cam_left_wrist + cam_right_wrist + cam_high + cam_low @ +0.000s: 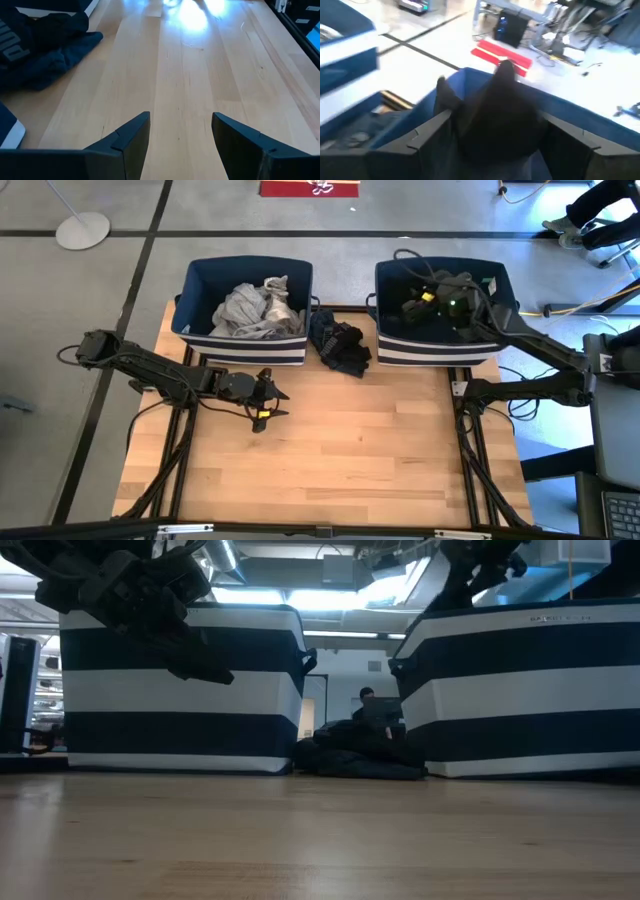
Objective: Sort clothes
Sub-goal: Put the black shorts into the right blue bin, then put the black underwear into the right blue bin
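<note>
My left gripper [277, 402] [180, 135] hovers open and empty over the bare wooden table, near the left bin. A dark navy garment pile [338, 345] [40, 47] [360, 755] lies on the table between the two bins. Light grey and white clothes [255, 308] lie in the left navy bin [200, 285]. My right gripper [440, 300] [495, 130] is over the right navy bin [500, 280], with a dark garment [497, 110] between its fingers. More dark clothes [460, 285] lie in that bin. My right gripper is open, with a bunch of the dark garment [470, 120] between its two fingers [427, 137]. The bunch sticks out past the fingertips. The gripper is over the inside of the right bin. Which part of the garment is between its fingers, I cannot tell.
The two striped bins stand side by side at the table's far edge. The table's near half [340, 450] is bare wood. Beyond the table lie a red sign [308, 188] on the floor and cables at the right.
</note>
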Controlling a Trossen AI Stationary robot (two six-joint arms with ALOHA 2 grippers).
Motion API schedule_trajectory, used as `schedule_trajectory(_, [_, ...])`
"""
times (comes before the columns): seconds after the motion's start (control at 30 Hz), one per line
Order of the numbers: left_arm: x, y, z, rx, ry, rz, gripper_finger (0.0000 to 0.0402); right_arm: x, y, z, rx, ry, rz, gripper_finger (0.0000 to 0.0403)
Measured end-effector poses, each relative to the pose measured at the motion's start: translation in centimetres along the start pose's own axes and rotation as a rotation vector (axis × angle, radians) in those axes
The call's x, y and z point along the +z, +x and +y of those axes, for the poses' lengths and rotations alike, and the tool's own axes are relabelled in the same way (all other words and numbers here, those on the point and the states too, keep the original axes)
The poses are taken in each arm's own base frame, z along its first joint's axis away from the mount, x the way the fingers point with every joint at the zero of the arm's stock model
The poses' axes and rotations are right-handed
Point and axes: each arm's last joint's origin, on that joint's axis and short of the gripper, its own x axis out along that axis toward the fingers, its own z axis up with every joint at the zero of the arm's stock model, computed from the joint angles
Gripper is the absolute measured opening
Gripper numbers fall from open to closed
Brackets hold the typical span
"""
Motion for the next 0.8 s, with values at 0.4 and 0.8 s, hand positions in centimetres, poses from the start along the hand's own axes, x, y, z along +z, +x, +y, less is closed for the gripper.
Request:
schedule_trajectory(0.4, [0.0, 0.0, 0.0, 0.0, 0.013, 0.0, 0.02, -0.8, -1.2, -0.4, 0.109, 0.046, 0.2, 0.0264])
schedule_trajectory(0.8, [0.0, 0.0, 0.0, 0.0, 0.019, 0.0, 0.02, 0.1, -2.0, 9.3, 0.601, -0.148, 0.025, 0.0264])
